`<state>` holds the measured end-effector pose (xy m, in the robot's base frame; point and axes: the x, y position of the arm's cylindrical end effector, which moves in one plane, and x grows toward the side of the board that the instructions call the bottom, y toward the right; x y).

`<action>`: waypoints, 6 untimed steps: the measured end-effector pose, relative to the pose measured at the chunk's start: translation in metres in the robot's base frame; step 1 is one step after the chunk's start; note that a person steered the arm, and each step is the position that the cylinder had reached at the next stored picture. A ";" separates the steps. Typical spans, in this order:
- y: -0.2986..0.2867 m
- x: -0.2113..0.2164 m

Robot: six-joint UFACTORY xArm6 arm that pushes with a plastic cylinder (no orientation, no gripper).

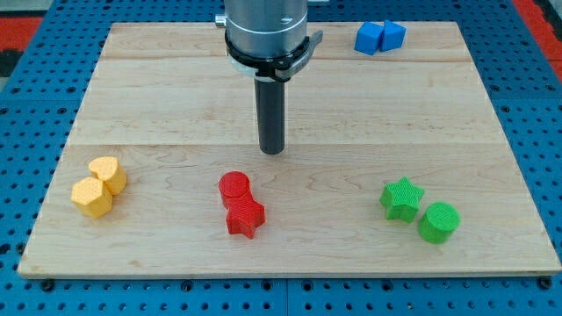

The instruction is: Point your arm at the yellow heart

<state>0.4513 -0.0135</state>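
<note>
2 yellow (98, 186) | 2 red (240, 204) | 2 green (420, 210) | 2 blue (378, 37) | my tip (272, 151) mid-board | no gripper fitted

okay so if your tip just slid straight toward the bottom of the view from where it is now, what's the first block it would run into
Most likely the red cylinder, which sits just below my tip and slightly to the view's left, with the red star right behind it. The offset means it could be a glancing touch or a near miss.

No legible text or markings anywhere
</note>
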 end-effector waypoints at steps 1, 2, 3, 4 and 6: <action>0.005 0.000; 0.008 0.000; -0.069 -0.014; -0.119 -0.038; -0.250 0.033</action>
